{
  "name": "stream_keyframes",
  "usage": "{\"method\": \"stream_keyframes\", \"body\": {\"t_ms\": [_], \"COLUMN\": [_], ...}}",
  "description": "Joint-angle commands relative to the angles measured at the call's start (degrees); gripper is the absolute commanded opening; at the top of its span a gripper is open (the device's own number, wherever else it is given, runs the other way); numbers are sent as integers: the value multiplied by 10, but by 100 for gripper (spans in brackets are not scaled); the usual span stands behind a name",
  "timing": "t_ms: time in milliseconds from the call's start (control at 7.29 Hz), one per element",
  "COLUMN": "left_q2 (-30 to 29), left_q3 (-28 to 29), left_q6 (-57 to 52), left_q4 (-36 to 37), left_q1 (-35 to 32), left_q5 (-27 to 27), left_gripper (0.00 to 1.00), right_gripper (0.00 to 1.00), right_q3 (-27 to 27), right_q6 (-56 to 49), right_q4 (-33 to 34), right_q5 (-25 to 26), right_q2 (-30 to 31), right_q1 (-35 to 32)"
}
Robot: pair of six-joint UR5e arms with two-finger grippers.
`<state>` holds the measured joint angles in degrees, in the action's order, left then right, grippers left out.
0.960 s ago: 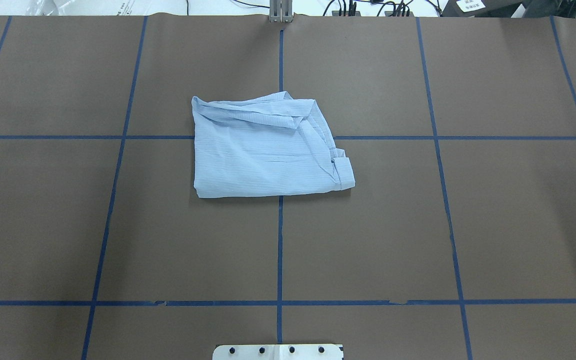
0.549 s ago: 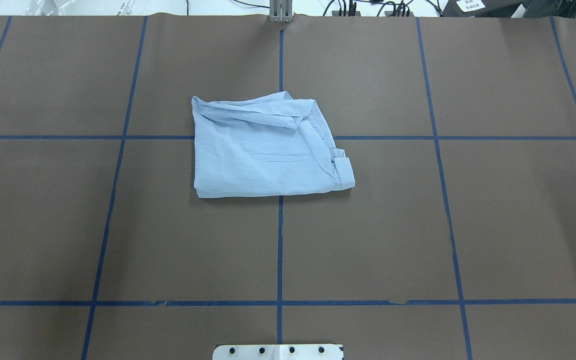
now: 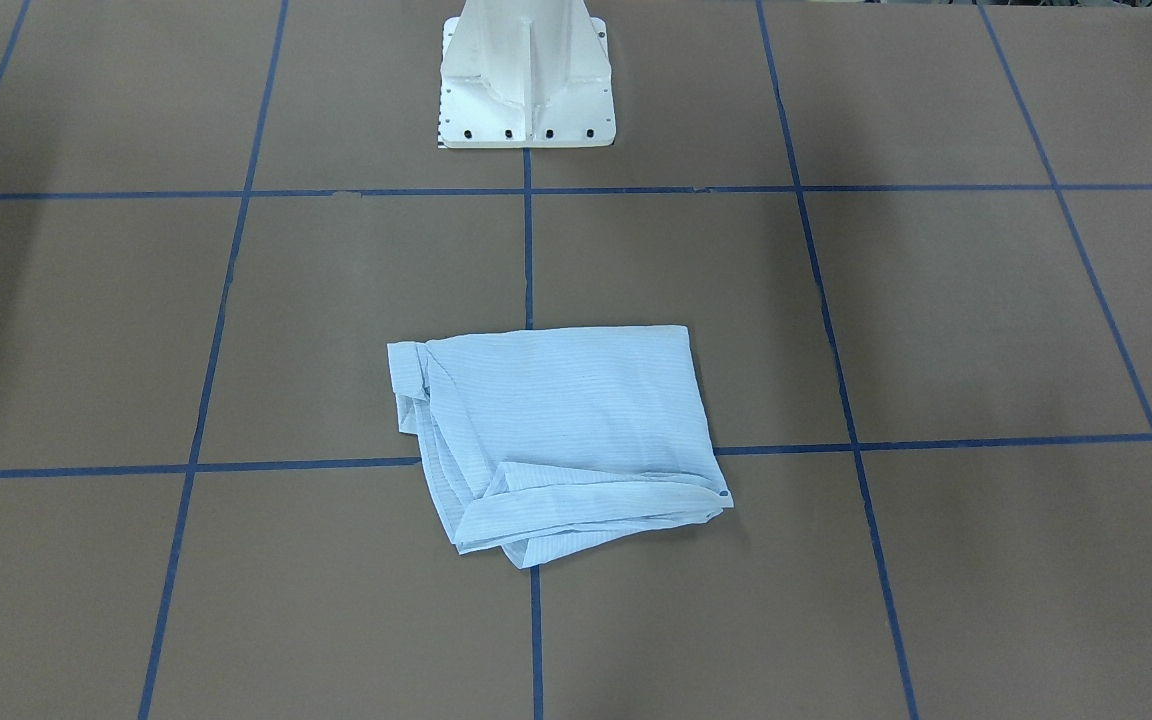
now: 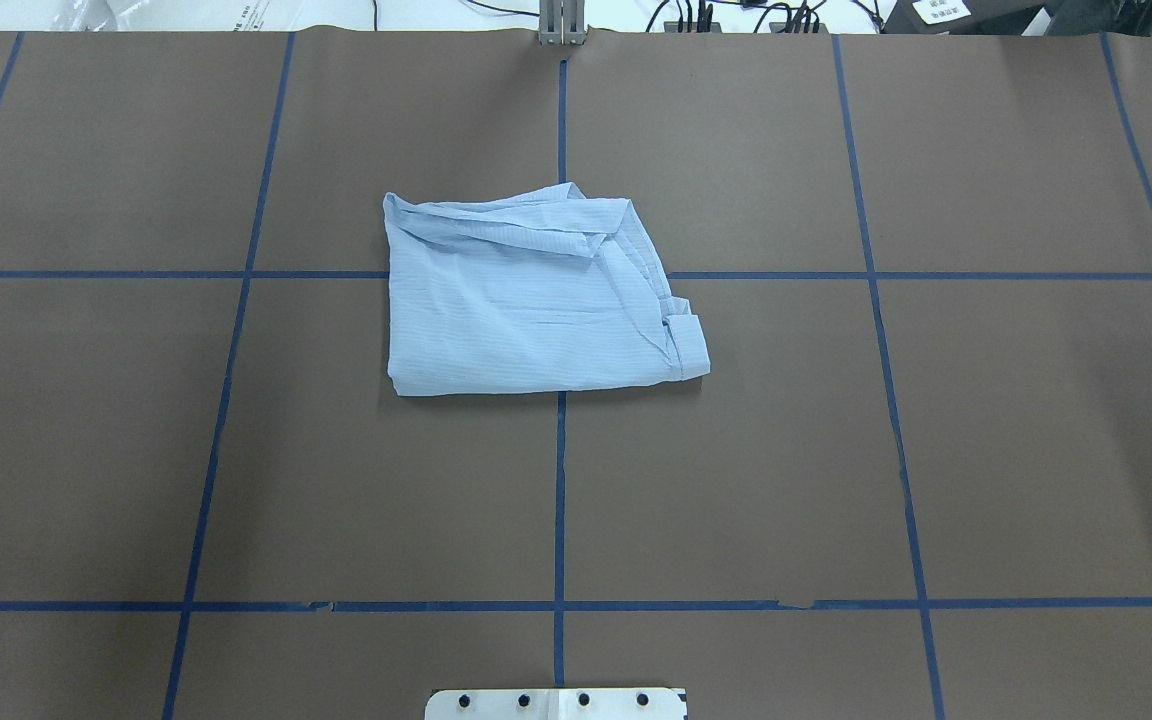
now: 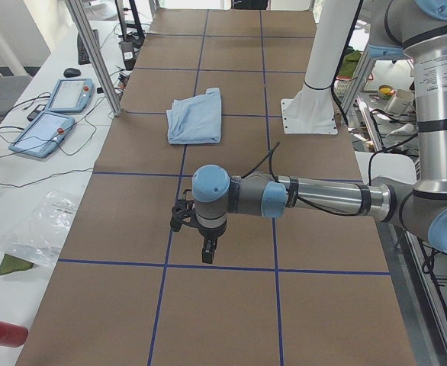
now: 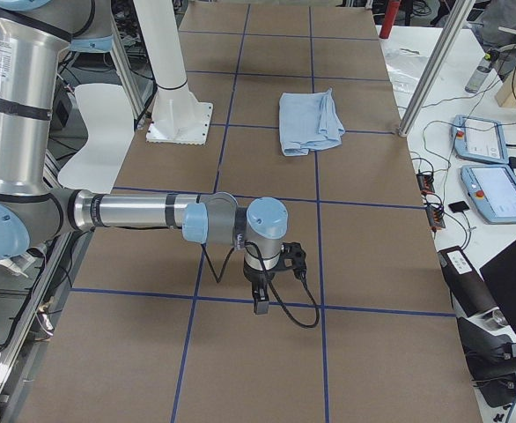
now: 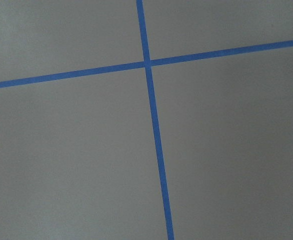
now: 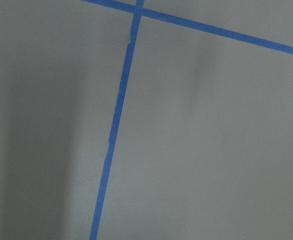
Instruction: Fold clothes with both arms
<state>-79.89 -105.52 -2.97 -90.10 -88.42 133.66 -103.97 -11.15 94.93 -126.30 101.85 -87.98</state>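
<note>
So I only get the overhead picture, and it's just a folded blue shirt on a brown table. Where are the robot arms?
Observer: Outside your frame. The left arm stretches low over the left end of the table, left gripper pointing down, far from the shirt.
Visitor: And the other?
Observer: The right arm mirrors it at the right end, right gripper pointing down too.
Visitor: Holding anything?
Observer: No cloth; both wrist cameras show only bare table and blue tape.
</note>
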Motion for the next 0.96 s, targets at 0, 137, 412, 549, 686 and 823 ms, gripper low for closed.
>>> {"method": "stream_keyframes", "body": {"t_ms": [0,137,412,549,686,823], "left_q2": [0,1,1,1,2,2], "left_q3": [1,2,7,8,8,8], "left_q6": [0,0,0,0,0,0], "left_q4": [0,0,-1,-1,-1,-1], "left_q1": [0,0,0,0,0,0], "left_q5": [-2,-2,-1,0,2,3], "left_gripper": [100,100,100,100,100,100], "right_gripper": [100,100,100,100,100,100], "right_q3": [0,0,-1,-1,-3,-4], "right_q6": [0,0,0,0,1,1], "right_q4": [0,0,0,0,0,0], "right_q5": [-1,-1,-1,-1,-2,-3], "right_q2": [-1,-2,-2,-2,-1,-1], "right_q1": [0,0,0,0,0,0]}}
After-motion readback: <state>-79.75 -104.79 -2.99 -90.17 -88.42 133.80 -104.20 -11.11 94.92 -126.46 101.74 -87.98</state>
